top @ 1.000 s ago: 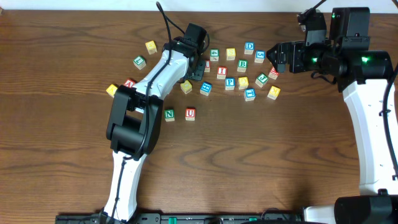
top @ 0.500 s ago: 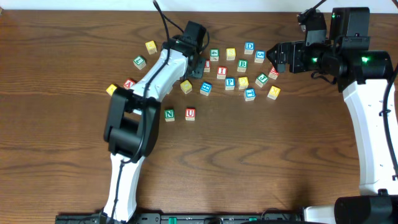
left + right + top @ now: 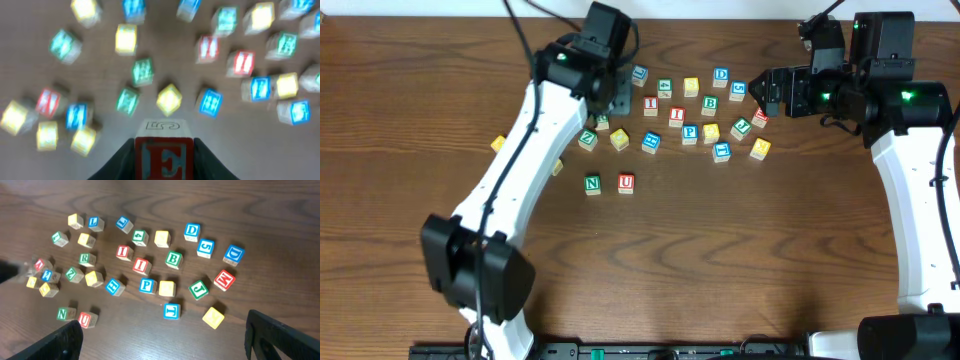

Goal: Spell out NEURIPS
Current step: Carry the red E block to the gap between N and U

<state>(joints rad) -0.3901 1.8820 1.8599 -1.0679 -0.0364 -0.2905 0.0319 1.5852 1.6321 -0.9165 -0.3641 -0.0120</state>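
My left gripper [image 3: 164, 146] is shut on the red E cube [image 3: 163, 161], lifted above the scattered cubes; in the overhead view the gripper [image 3: 612, 96] hangs over the left end of the cluster and covers the E. The green N [image 3: 592, 184] and red U [image 3: 626, 183] sit side by side nearer the front, with a gap between them. The green R [image 3: 86, 258], a red I [image 3: 676, 116], the blue P [image 3: 689, 132] and a plain yellow cube [image 3: 711, 132] lie in the cluster. My right gripper [image 3: 760, 97] is open at the cluster's right end, holding nothing.
Other letter cubes are mixed in: B [image 3: 710, 103], D [image 3: 721, 75], J [image 3: 741, 127], M [image 3: 759, 117], Z [image 3: 587, 139], a blue T [image 3: 721, 151] and a yellow one [image 3: 760, 149]. More cubes lie under the left arm [image 3: 520, 160].
The left arm has swung its elbow out to the left and risen, carrying the E cube up and slightly back-left. Cubes it covered now show. The right arm has not moved.
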